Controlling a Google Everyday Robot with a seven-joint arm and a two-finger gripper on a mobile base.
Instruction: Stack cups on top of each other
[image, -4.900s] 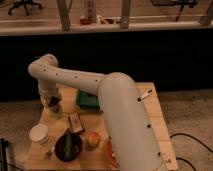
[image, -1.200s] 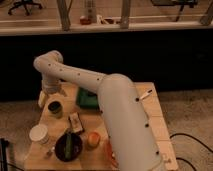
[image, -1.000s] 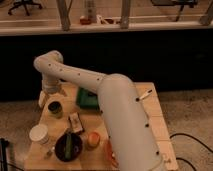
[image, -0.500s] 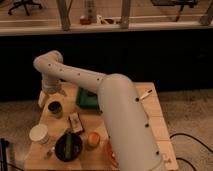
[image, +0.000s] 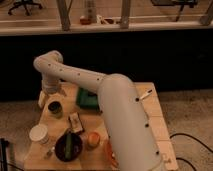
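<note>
— Where's the gripper?
— The gripper (image: 52, 91) hangs at the far left of the counter (image: 154, 115), just above the cups (image: 55, 108). Whether it is open or closed, or has hold of anything, I cannot tell.
— And the cups?
— They stand upright on the counter as one small dark shape with a pale yellow-green rim. They are well behind the white container (image: 39, 134) and the dark bowl (image: 68, 146).

table (image: 156, 116): matt pale wood; arm (image: 120, 107): smooth white plastic; pincer (image: 52, 92): just above cup (image: 55, 108), table's left
</note>
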